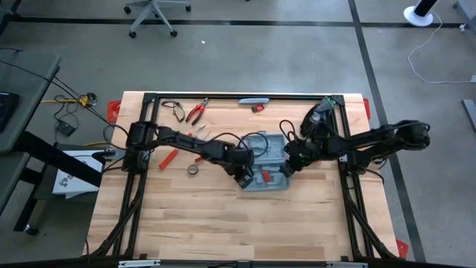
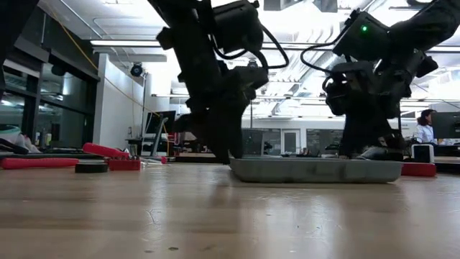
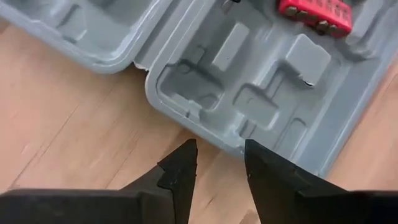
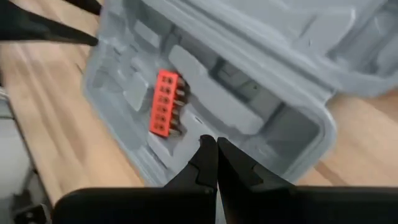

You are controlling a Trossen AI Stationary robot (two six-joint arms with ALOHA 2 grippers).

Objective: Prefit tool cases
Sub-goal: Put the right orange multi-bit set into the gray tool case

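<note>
the tool case (image 1: 269, 167) lies open and flat on the table (image 1: 223, 223), a little toward the far edge from the middle and somewhat nearer the right edge, its moulded grey slots facing up. a red bit holder (image 4: 166, 102) sits in one slot of the case's near half. the left hand (image 3: 217, 168) is low at the left side of the case, just outside its near half; its two fingers stand partly apart with bare wood showing between them, their tips just beside the case's rim and holding nothing. the right hand (image 4: 216, 155) is at the right side of the case, over its near half, with its fingers pressed together and nothing between them, the tips close above the grey moulding near the red bit holder. on the table's left part lie a dark roll of tape (image 1: 193, 170) and a red-handled tool (image 1: 168, 158), both well apart from the case, and red-handled pliers (image 1: 196, 112) lie near the far edge.
</note>
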